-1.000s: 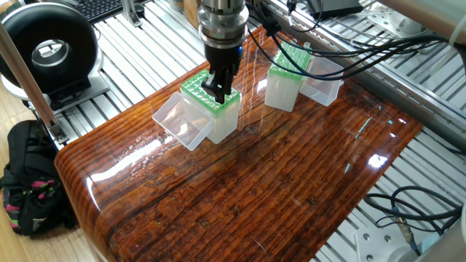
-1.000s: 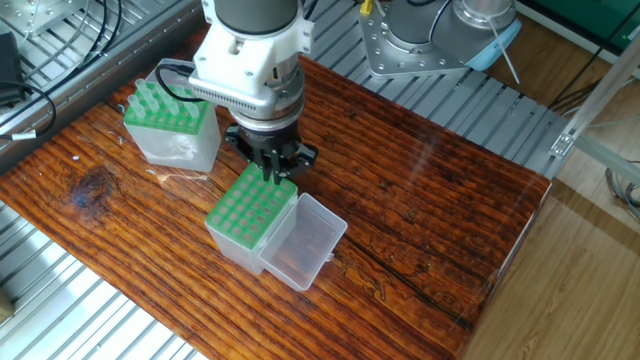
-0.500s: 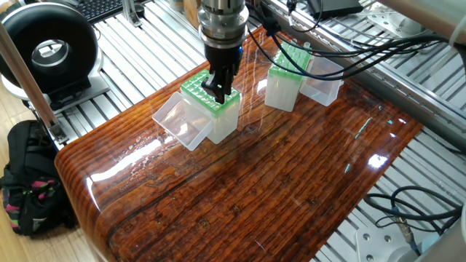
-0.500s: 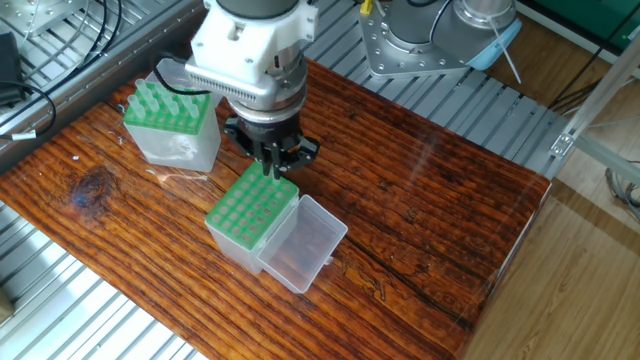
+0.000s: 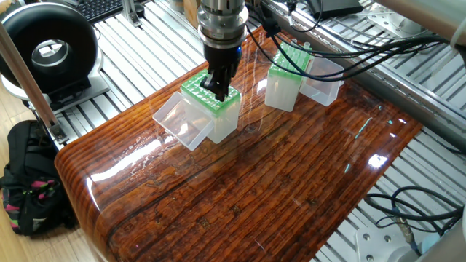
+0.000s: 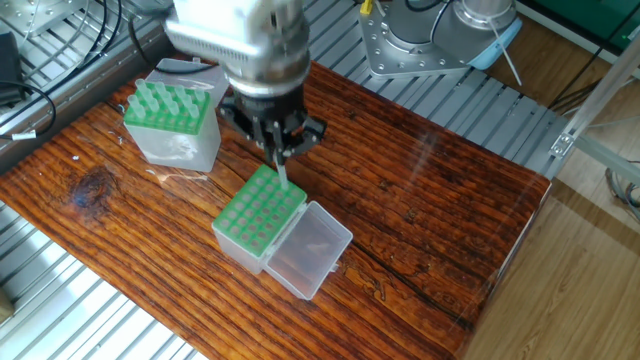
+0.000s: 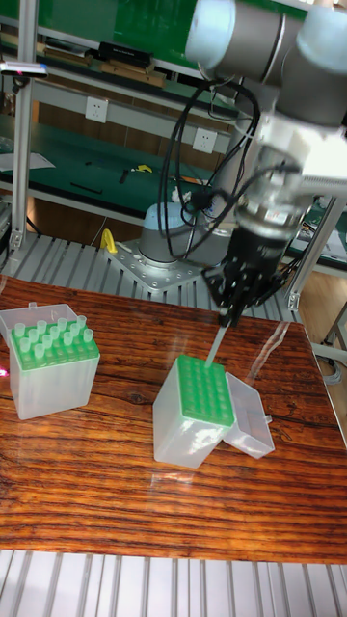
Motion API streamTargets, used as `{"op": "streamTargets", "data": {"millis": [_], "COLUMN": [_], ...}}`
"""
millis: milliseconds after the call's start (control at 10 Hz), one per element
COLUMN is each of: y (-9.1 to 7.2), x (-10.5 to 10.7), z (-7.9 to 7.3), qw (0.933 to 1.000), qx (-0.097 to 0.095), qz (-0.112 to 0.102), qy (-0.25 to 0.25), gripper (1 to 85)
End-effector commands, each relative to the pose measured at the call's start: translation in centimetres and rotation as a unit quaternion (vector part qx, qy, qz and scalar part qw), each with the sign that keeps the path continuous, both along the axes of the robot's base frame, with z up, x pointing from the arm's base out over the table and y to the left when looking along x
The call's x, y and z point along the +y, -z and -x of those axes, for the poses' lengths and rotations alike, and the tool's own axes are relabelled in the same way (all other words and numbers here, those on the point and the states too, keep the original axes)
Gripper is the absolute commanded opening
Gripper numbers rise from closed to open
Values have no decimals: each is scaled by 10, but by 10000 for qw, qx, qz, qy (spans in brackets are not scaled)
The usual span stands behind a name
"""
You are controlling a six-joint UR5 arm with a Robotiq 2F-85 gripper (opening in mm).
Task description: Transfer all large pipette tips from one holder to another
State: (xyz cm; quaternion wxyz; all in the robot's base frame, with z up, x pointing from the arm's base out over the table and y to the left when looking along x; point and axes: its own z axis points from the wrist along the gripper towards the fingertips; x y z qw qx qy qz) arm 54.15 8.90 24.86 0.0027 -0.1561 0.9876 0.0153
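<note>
You'll see that the arm has risen over the last second: where the gripper [image 7: 232, 310] sat low on the green top of the near holder [image 7: 198, 413], it now stands clear above it, and in the other fixed view the head is blurred, so I'd judge it still in motion; a single pipette tip [image 7: 218, 344] now hangs from the jaws, which are closed narrowly on its upper end, its point just over the holder's far edge at about 12 o'clock; that reads as one tip just pulled out and ready to carry, so the transfer looks early; the second holder [image 7: 46, 371], well apart toward 9 o'clock of the near one in the tall view, shows tube tops standing proud of its green plate; the near holder's hinged clear lid [image 6: 312, 250] lies open beside it; the held tip itself is slim, whitish and translucent, hanging near upright and tapering downward.
</note>
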Motion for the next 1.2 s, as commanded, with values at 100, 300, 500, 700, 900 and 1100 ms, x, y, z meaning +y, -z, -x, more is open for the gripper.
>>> {"op": "streamTargets", "data": {"millis": [100, 300, 500, 700, 900, 1100], "y": [-38, -40, -40, -43, -52, -67], "x": [-3, -15, -19, -23, -28, -42], "z": [9, 7, 6, 7, 10, 12], "qw": [9997, 9998, 9998, 9998, 9996, 9990], "qx": [107, 91, 76, 83, 134, 144], "qz": [-216, -47, 7, -9, -49, -74], "qy": [-82, -149, -171, -202, -258, -412], "gripper": [53, 40, 37, 37, 37, 37]}}
